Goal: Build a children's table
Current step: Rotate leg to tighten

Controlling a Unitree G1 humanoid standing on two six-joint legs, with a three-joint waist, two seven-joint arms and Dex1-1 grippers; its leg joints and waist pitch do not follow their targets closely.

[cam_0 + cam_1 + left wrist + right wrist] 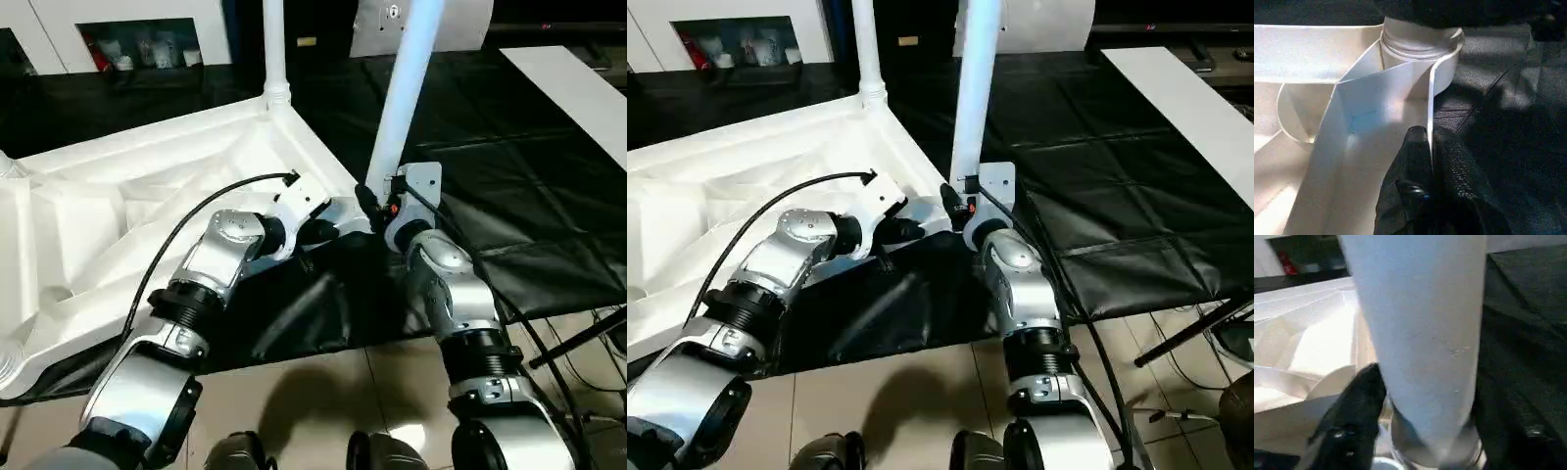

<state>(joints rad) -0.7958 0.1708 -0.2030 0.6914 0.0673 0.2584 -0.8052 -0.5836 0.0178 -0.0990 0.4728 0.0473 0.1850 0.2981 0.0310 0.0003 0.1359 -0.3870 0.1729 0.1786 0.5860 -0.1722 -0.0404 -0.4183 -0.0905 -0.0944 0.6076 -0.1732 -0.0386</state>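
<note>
The left claw (pixel 1431 147) is pinched shut on the thin rim (pixel 1431 103) of the upturned top (pixel 127 196), one finger (pixel 1410 161) inside the wall and the other outside it on the black sheet (pixel 509 176). In the head views that claw (pixel 338 217) sits at the top's corner nearest the robot's right, at about 3 o'clock from the middle of the top. Just beyond it, at roughly 2 o'clock, the right claw (pixel 1425 431) stands partly open with a finger (pixel 1354 416) on either side of a leg (pixel 402 98); the leg fills the gap between them, though whether the fingers press on it I cannot tell. That leg's long axis runs nearly vertical, foot at the corner socket (pixel 1435 450) between the two claws, the shaft rising and leaning slightly toward 1 o'clock out of the picture. The top lies ribbed side up on the sheet, its long axis running from about 8 o'clock to 2 o'clock across the head view. At its far corner, around 12 o'clock from the left claw, a second leg (pixel 275 44) stands straight up in its socket (pixel 277 96). Beyond the sheet's near edge is pale floor (pixel 313 392).
</note>
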